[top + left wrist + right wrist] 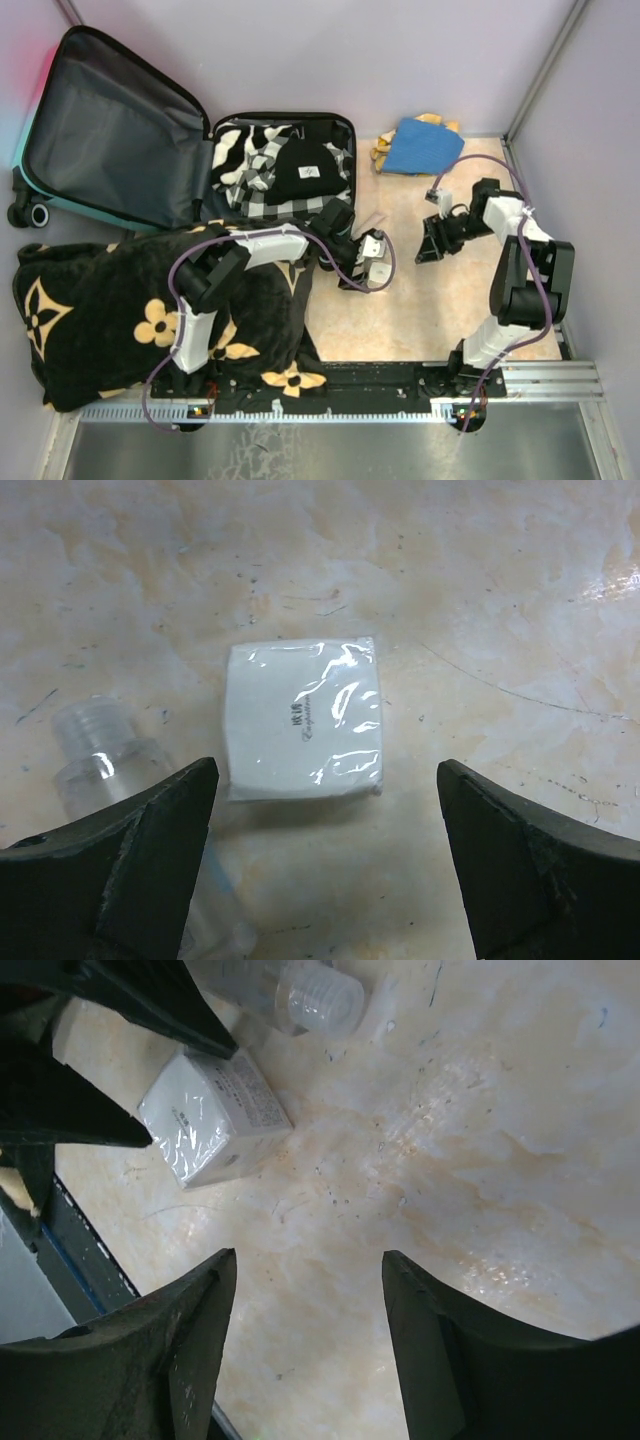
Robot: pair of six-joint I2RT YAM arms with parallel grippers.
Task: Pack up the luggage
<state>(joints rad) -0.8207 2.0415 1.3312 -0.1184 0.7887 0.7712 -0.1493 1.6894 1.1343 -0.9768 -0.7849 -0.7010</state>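
Hovering with jaws spread wide, the left gripper [325,780] framed a wrapped white packet [303,718] beside a clear bottle [100,750] on the surface [480,600]; the right gripper [308,1260] gaped too, luggage [110,130] lay unzipped far left.

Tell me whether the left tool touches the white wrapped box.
Apart. In the left wrist view, the left tool straddles the box, table showing on both sides.

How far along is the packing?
Done: checked clothes and a black hat lie in the open suitcase. In hand: the left gripper hangs open over the white box, gripping nothing; the right gripper is open and empty over the table. Left: box, clear bottle, blue cloth and blanket sit outside the suitcase, which is not yet closed.
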